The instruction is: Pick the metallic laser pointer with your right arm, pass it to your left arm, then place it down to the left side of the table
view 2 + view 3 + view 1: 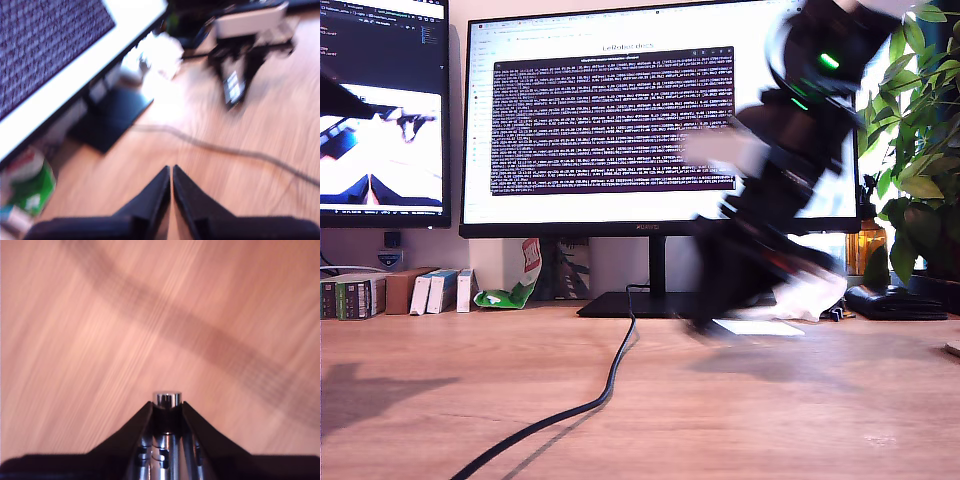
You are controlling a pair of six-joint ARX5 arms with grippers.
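Two monitors (pixel 660 115) stand on one table (pixel 740 420). One black cable (pixel 590 400) runs from the bigger monitor's base. One plant (pixel 920 130) beside it. One arm (pixel 790 170), blurred. One pointer (pixel 167 405).

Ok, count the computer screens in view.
2. A large monitor sits centred in the exterior view; a second monitor is cut off at that view's left edge. Others may lie outside view.

monitor (pixel 610 120) | black cable (pixel 605 385) | plant (pixel 920 130) | boxes (pixel 395 292), possibly books
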